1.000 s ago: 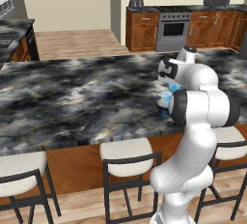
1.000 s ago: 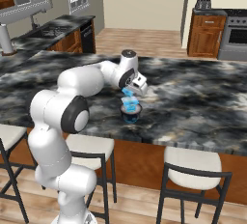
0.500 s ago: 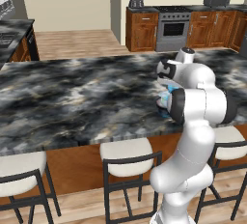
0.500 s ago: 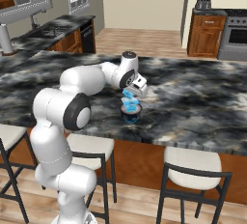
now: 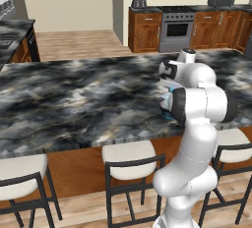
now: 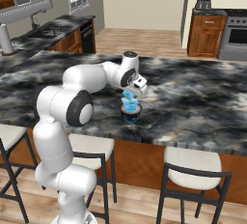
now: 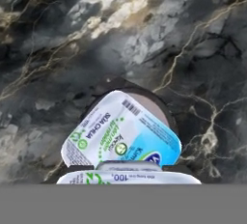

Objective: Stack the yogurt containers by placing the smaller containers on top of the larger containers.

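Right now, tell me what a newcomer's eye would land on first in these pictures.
First, the big white robot arm bending over the black marble counter, above three stools. Next, the bright light-blue yogurt cups, one in its gripper, the other sitting on the wide dark-rimmed tub near the counter's front edge. The hand view shows a printed cup lid covering most of the tub's pale top.

A light-blue yogurt cup (image 7: 123,133) above the marble counter carries a white foil lid with a barcode and blurred green lettering; a second lid (image 7: 128,177) below reads "100".
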Controlling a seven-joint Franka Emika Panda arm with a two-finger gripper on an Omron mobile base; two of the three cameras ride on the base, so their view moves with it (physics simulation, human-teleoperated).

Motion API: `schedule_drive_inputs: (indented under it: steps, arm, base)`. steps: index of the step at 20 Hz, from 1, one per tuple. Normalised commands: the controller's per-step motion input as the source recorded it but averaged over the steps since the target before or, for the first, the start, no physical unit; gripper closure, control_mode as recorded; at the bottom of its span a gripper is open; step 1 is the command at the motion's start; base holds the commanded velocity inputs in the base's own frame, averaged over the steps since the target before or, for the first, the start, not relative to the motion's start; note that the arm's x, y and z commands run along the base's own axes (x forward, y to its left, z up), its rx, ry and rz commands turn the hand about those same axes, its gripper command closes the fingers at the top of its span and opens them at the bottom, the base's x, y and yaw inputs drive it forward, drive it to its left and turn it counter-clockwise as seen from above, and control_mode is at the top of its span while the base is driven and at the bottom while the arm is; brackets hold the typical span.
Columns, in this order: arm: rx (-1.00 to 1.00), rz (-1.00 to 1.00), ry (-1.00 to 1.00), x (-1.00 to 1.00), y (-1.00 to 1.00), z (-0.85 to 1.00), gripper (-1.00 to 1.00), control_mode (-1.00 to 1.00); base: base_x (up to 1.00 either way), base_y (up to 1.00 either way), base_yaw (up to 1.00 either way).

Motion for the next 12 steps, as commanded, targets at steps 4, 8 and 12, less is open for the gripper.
schedule_drive_inputs:
  steps: [4,8,12]
  arm:
    - [0.04,0.00,0.04,0.04,0.00,-0.08,1.00,-1.00]
    - [0.03,0.00,0.02,0.07,0.00,-0.04,1.00,-1.00]
    - [0.01,0.00,0.04,0.08,0.00,-0.04,1.00,-1.00]
  base:
    - [0.00,0.00,0.00]
    - [0.00,0.00,0.00]
    - [0.00,0.00,0.00]
